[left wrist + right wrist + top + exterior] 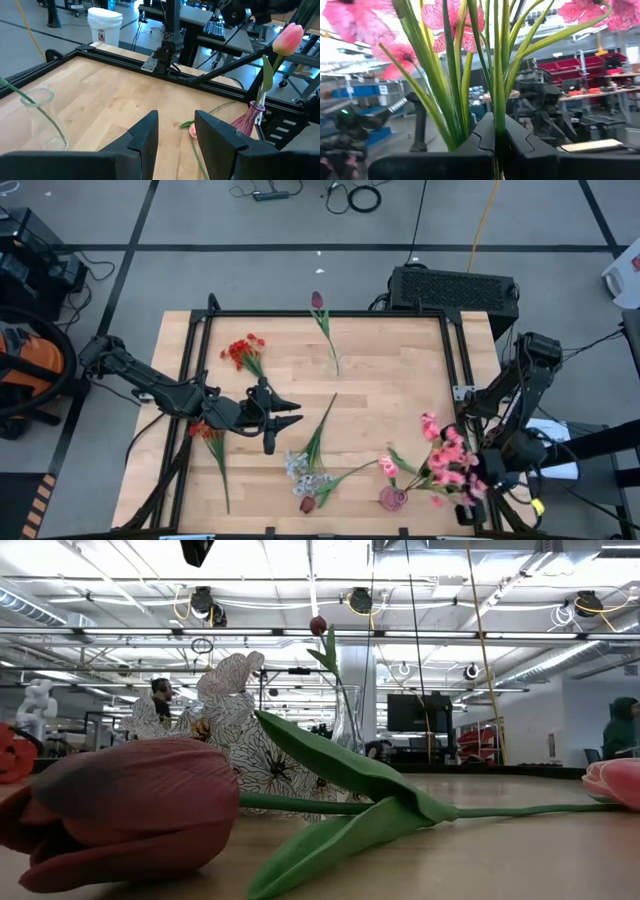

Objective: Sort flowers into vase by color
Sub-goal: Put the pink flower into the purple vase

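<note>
My right gripper is shut on a spray of pink blossoms at the table's near right corner, beside a pink vase that holds a pink tulip. My left gripper hovers open and empty over the table's left middle. A clear vase at the far middle holds a maroon tulip. Flat on the wood lie two red sprigs, a white-grey spray, a maroon tulip and a pink bud. My right gripper pinches the pink spray's bundle of green stems between its two shut fingers. The stems run up from the grip and fan out, with the blossoms at their far ends. The fingers come from the table's right side, across the stems.
A black frame rail runs round the tabletop. Bare wood lies between the clear vase and the pink vase. A black box stands beyond the far right edge. People show far off in the room behind the table.
</note>
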You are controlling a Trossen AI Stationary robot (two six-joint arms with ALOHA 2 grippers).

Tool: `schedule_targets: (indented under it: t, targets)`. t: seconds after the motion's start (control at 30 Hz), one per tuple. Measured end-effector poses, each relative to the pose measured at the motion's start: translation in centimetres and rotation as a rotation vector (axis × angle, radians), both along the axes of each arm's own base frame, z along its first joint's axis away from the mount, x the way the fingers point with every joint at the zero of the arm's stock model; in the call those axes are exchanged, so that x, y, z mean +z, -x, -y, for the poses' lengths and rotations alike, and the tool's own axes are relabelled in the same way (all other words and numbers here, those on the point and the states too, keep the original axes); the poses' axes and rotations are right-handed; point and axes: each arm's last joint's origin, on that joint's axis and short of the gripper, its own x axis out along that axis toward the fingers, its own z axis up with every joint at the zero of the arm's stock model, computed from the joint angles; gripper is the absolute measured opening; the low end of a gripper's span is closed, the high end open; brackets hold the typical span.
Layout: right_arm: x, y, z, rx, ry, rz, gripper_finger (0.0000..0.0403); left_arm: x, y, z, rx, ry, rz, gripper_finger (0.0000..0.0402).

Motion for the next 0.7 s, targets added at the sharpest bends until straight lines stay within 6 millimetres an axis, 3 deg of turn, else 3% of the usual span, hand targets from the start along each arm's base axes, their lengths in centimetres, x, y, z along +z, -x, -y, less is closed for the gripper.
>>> schedule_targets:
  t: [0.37, 0.7]
  targets:
    - [-3.4, -1.2, -1.9, -0.129, 0.029, -0.136, 0.0, 0.0, 0.0, 0.0, 0.001, 0.003, 0.0, 0.0134]
    - [-4.9, -1.6, -2.6, -0.163, 0.007, -0.176, 0.0003, 0.0, 0.0, 0.0, 0.001, 0.003, 0.0, 0.0134]
